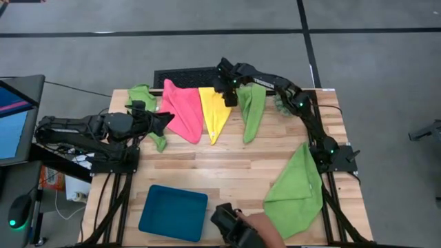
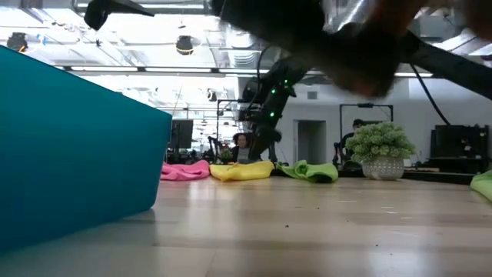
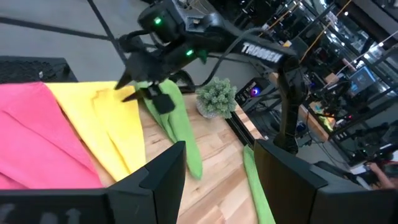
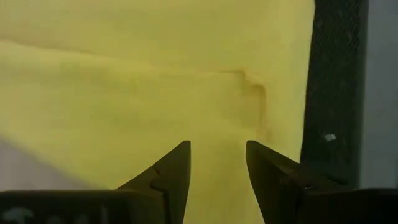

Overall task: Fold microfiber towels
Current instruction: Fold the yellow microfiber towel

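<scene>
Upper centre of the high view: right gripper hangs over the yellow towel's back corner, fingers parted and empty, likely lined up to pinch that corner for a fold.
Left gripper: at the frame's left, fingers apart, holding nothing, beside the pink towel, moving.
Towels: pink, yellow and a green towel lie limp in a row, unfolded.
Tray: lower left, probably for finished folds.
</scene>
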`<move>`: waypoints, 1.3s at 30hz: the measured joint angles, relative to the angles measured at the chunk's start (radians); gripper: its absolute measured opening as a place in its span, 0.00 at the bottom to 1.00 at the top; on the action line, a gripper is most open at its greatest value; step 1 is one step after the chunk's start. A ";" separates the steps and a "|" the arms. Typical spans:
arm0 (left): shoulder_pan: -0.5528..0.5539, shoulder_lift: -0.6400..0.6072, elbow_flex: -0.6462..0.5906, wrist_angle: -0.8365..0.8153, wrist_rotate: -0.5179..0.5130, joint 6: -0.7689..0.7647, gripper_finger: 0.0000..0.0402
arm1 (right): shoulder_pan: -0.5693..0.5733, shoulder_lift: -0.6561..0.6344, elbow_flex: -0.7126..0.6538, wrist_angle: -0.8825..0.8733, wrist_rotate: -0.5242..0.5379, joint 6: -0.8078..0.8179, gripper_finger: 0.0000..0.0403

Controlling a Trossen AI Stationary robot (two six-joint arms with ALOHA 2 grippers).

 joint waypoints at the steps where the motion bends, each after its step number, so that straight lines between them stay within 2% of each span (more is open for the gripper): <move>1: 0.006 0.016 0.000 -0.001 0.008 0.002 0.45 | 0.000 -0.026 0.000 -0.029 -0.009 0.019 0.45; 3: 0.044 0.072 0.000 -0.007 0.072 0.019 0.45 | -0.001 -0.099 0.000 -0.092 -0.030 0.059 0.45; 7: 0.156 0.247 0.000 -0.009 0.282 0.105 0.45 | -0.006 -0.266 0.003 -0.184 -0.042 0.129 0.45; 11: 0.210 0.423 0.000 0.012 0.329 0.179 0.45 | -0.008 -0.412 0.001 -0.225 -0.036 0.196 0.45; 16: 0.211 0.579 0.000 0.145 0.448 0.186 0.45 | -0.006 -0.555 0.002 -0.246 -0.029 0.250 0.45; 20: 0.189 0.678 0.000 0.241 0.461 0.119 0.45 | -0.008 -0.627 0.001 -0.252 -0.024 0.267 0.45; 25: 0.189 0.780 -0.036 0.387 0.551 0.022 0.46 | -0.022 -0.683 0.001 -0.274 -0.023 0.267 0.45; 29: 0.188 0.837 -0.055 0.407 0.522 -0.042 0.48 | -0.031 -0.708 0.001 -0.290 -0.024 0.283 0.45; 34: 0.192 0.842 -0.079 0.398 0.468 -0.073 0.50 | -0.033 -0.719 0.001 -0.298 -0.026 0.283 0.45; 39: 0.207 0.868 -0.093 0.439 0.468 -0.078 0.50 | -0.032 -0.719 0.001 -0.305 -0.026 0.283 0.45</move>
